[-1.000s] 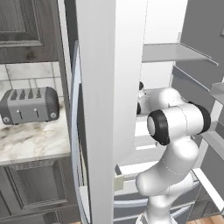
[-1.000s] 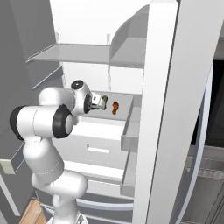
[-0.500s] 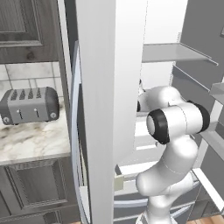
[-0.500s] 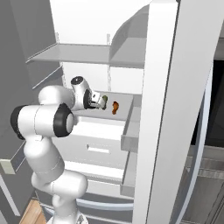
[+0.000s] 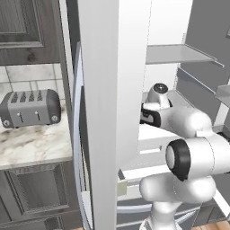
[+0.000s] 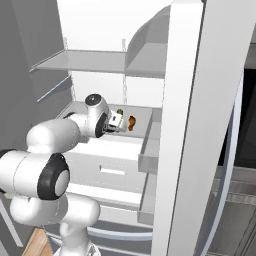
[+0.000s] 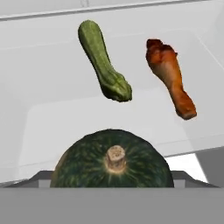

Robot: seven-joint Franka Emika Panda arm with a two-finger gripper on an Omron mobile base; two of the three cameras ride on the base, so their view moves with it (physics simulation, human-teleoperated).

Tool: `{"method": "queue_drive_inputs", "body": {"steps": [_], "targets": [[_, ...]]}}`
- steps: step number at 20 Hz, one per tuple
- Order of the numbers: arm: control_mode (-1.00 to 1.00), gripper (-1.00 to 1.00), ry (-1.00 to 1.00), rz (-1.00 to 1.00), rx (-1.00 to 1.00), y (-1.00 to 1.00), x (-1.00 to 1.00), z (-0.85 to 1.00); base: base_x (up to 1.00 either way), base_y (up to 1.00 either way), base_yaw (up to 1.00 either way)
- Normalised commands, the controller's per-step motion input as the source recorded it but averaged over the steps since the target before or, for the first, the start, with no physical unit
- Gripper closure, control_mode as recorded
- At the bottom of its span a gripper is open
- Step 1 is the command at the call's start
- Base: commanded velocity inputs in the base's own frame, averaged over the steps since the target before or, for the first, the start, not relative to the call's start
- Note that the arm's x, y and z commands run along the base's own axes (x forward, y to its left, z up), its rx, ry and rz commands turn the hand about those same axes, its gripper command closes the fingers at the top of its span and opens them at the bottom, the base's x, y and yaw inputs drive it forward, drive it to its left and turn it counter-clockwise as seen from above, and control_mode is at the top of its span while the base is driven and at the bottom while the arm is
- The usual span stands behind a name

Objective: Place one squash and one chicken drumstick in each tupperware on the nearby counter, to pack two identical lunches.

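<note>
Since a second ago the arm (image 6: 60, 137) has drawn back a little in the open fridge (image 6: 150, 45), the wrist dipping toward the shelf (image 7: 52, 65). The jaws stand spread wide, with the round squash (image 7: 113, 162) right at them, seemingly between the tips. Beyond it lies the slim squash (image 7: 103, 61), and to that one's right the chicken drumstick (image 7: 171, 76). The toaster (image 5: 30, 108) sits on the counter (image 5: 31, 146), well to the arm's left. Closing off-centre could squirt the round, smooth squash away across the shelf.
</note>
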Motion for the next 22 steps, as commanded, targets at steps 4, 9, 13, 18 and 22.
{"method": "queue_drive_inputs", "body": {"steps": [4,9,13,18,22], "targets": [[-1.0,1.0,0.0,0.0,0.0,-0.09,-0.5,0.96,0.0,0.0,0.0],[-1.0,1.0,0.0,0.01,-0.01,0.0,-0.73,0.58,0.0,0.0,0.0],[-1.0,1.0,-0.03,0.05,-0.02,0.0,-0.83,0.01,0.0,0.0,0.0],[-1.0,1.0,-0.07,0.06,0.0,0.0,-0.76,0.02,0.0,0.0,0.0],[-1.0,1.0,-0.12,0.06,-0.02,0.0,-0.69,0.02,0.0,0.0,0.0]]}}
